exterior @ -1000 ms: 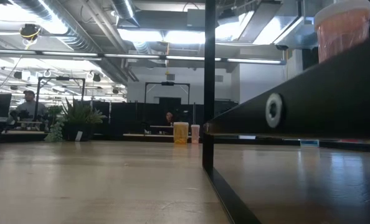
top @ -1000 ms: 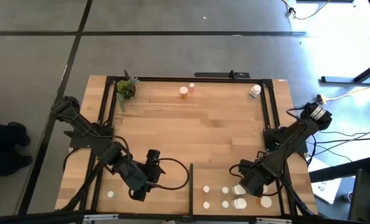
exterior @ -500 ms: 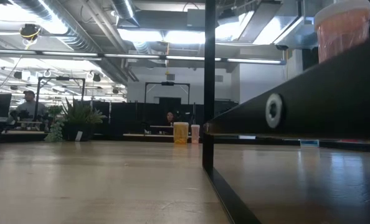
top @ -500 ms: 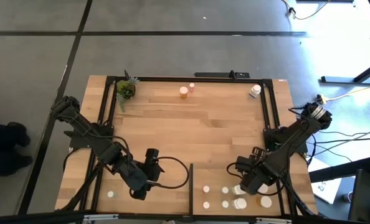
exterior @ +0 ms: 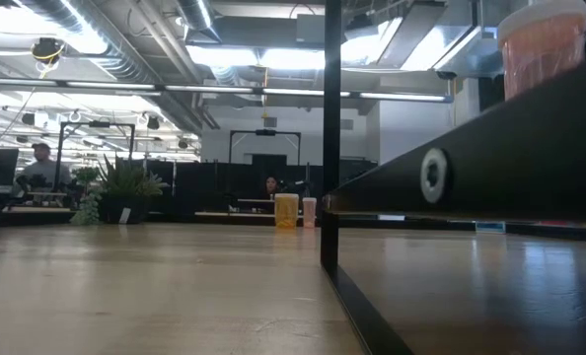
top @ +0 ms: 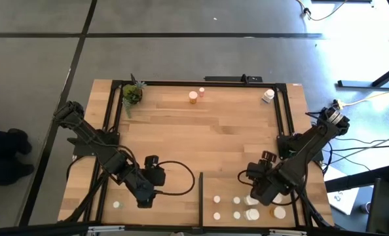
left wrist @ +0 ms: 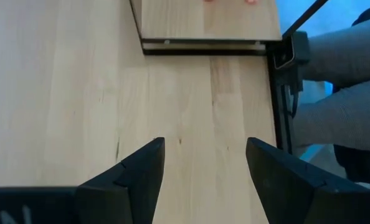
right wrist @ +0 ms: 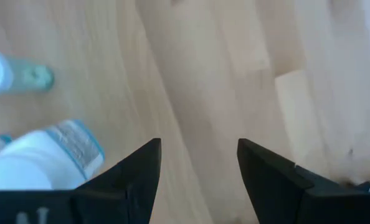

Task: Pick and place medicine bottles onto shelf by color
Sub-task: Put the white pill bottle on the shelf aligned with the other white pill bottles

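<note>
Several small medicine bottles (top: 236, 207) with white caps stand on the shelf (top: 224, 187), a light-wood panel at the near right with a black strip along its left side. My right gripper (top: 259, 196) hangs open above them. In its wrist view a white bottle (right wrist: 42, 162) and a greenish one (right wrist: 17, 74) lie beside the fingers, untouched. My left gripper (top: 142, 200) is open over bare wood left of the shelf. One bottle (top: 116, 204) stands near the left frame. An orange bottle (top: 193, 97), a tiny one (top: 202, 92) and a white one (top: 268, 96) stand at the far edge.
A small green potted plant (top: 132, 94) stands at the far left corner. A black frame (top: 109, 131) runs around the tabletop. The low view shows the shelf's black post (exterior: 330, 138) and an orange bottle (exterior: 542, 44) up on its edge. A person's grey-clad limbs (left wrist: 353, 93) show beyond the frame.
My right gripper has risen a little above the shelf's bottles, and its wrist has swung round toward the table's middle. My left gripper has rolled about its own line almost on the spot. Neither has opened or shut, and no bottle has moved.
</note>
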